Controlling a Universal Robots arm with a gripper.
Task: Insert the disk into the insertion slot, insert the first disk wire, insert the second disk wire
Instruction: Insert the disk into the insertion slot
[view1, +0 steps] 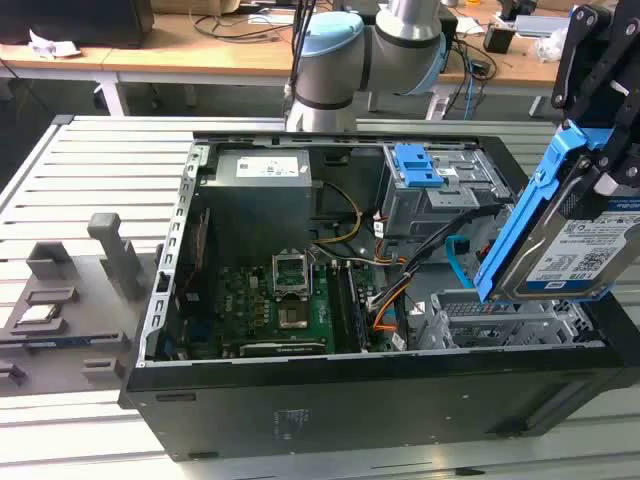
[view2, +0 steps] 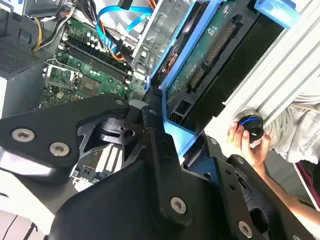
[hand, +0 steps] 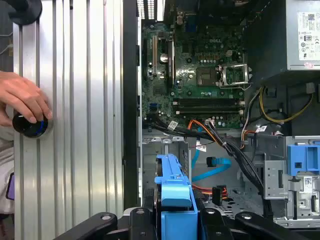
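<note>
Disk (view1: 585, 255) gripped by end effector (view1: 600, 165), above insertion slot (view1: 510, 318).

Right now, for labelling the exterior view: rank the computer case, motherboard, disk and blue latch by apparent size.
1. computer case
2-3. motherboard and disk look about alike; the raised disk may be nearer the camera, so unranked
4. blue latch

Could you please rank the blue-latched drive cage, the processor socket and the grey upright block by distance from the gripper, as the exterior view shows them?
From the gripper, which holds the disk:
1. The blue-latched drive cage, next over towards the exterior view's left.
2. The processor socket, on the motherboard.
3. The grey upright block, outside the computer case, far left.
</note>
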